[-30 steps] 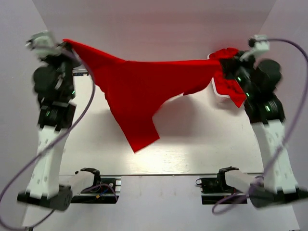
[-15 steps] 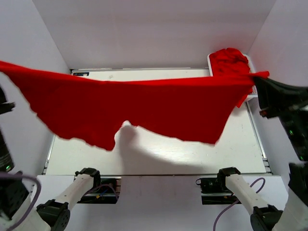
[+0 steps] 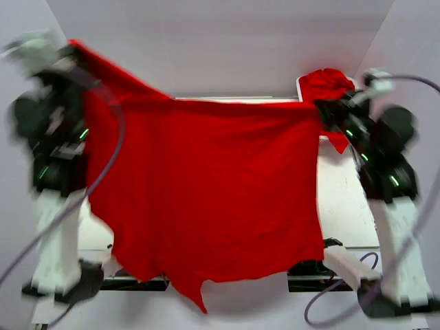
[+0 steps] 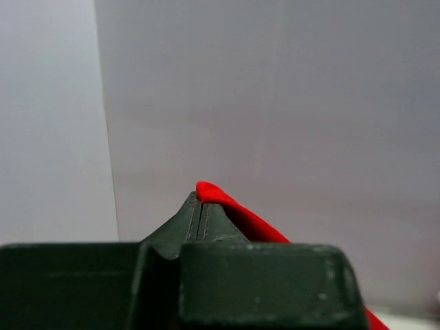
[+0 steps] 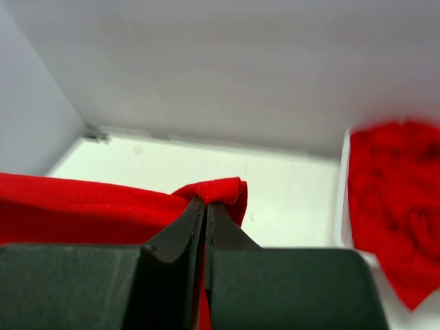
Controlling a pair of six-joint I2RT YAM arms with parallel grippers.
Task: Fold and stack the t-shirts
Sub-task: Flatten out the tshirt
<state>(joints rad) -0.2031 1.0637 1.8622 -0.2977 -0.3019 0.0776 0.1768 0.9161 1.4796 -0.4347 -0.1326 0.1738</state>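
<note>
Your left tool was clamped tight on one top corner of the spread t-shirt. In the left wrist view a small lip of red cloth showed over the tips of its fingers. Your right tool was likewise pinched together on the opposite top corner, with a folded edge of red bunched just above its fingertips.

Between the two you had the shirt stretched wide and lifted above the surface. Its top edge ran from the upper left, where it was highest, down to a nearly level line that reached the right tool. The cloth hung as one broad sheet and hid most of the middle of the surface from the overhead camera. Its lower hem was uneven, with one point dropping lowest near the arm bases.

The left arm looked blurred in the overhead view, and so did the right arm.

At the far right corner of the surface stood the white basket. In it lay a crumpled heap of more red t-shirts, with some red cloth hanging over its near side by the right tool. In the right wrist view that heap sat to the right of the tool, well apart from the clamped corner, with bare surface between them.
</note>
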